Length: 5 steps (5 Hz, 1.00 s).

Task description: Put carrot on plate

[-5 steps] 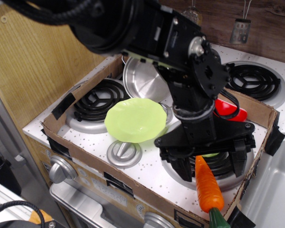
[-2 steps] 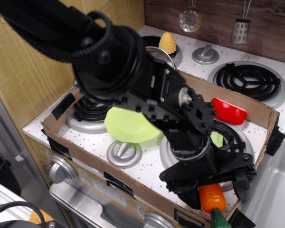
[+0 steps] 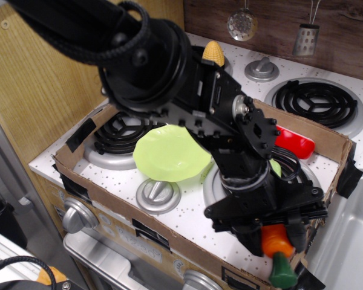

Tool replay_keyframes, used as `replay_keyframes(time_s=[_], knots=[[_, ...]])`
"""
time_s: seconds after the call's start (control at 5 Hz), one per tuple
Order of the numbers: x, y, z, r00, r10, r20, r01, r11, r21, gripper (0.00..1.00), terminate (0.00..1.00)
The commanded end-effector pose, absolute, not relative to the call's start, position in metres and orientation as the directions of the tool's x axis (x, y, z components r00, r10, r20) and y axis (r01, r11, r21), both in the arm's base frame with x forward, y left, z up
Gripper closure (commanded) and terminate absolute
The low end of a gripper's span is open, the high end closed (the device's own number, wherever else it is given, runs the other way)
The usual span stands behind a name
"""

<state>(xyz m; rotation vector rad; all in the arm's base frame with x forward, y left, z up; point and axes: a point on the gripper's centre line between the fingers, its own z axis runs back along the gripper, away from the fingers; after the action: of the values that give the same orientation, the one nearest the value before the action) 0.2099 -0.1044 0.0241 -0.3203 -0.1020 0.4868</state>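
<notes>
The orange carrot point(image 3: 276, 240) with its green stem cap points down at the front right corner of the stove top. It sits between the black fingers point(image 3: 253, 240) of my gripper point(image 3: 276, 237), which is shut on its upper part. The carrot appears lifted slightly off the surface, and its tip is hidden by the gripper. The lime-green plate point(image 3: 168, 153) lies to the left between the burners, and the arm covers its right edge.
A red capsule toy point(image 3: 295, 142) lies at the right. A yellow corn toy point(image 3: 213, 53) sits at the back. A low cardboard wall point(image 3: 121, 202) rings the work area. Coil burners point(image 3: 317, 99) are around it, and a sink point(image 3: 345, 241) is at the far right.
The gripper came down over the carrot and closed on it. The carrot's stem end now sits a little higher than before, and the arm has shifted slightly right.
</notes>
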Motion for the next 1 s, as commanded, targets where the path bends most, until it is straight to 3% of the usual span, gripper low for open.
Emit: replay_keyframes(time_s=[0.0,0.2,0.4,0.6,0.8], knots=[[0.215,-0.073,0.08,0.881,0.456,0.125,-0.421,0.877,-0.234,1.0,0.0],[0.218,-0.044,0.105,0.89,0.412,0.196,-0.397,0.911,-0.115,1.0,0.0],[0.229,-0.015,0.111,0.908,0.328,0.26,-0.329,0.943,-0.039,1.0,0.0],[0.251,0.012,0.108,0.925,0.219,0.312,-0.223,0.974,-0.021,1.0,0.0],[0.27,0.024,0.103,0.935,0.169,0.312,-0.17,0.985,-0.024,1.0,0.0]])
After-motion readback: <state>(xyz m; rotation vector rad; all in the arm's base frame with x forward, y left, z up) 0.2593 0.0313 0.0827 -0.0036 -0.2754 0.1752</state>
